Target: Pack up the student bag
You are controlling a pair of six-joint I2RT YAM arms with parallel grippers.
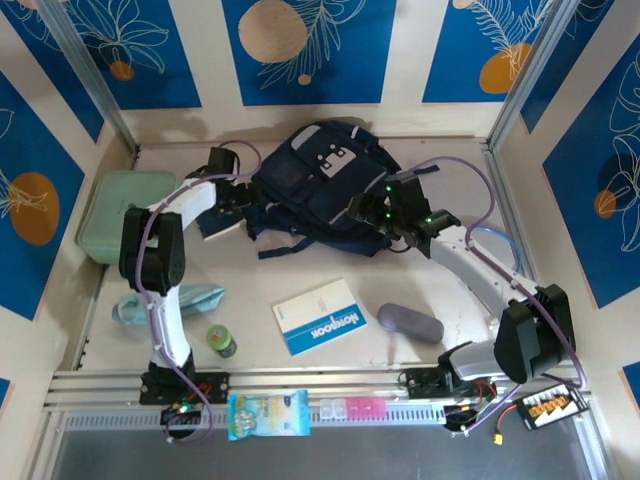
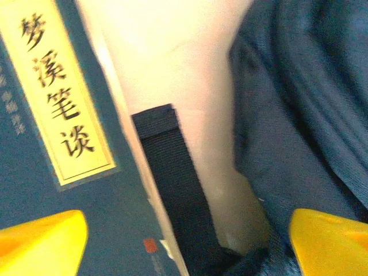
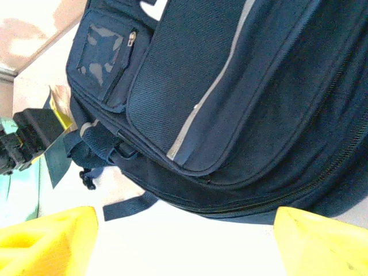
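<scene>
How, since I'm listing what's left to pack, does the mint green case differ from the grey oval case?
The mint green case is a pale green rounded rectangle; the grey oval case is a grey capsule. The mint green case looks larger than the grey oval case. The mint green case lies far left on the table; the grey oval case lies right of the notebook. Both lie outside the student bag.
</scene>
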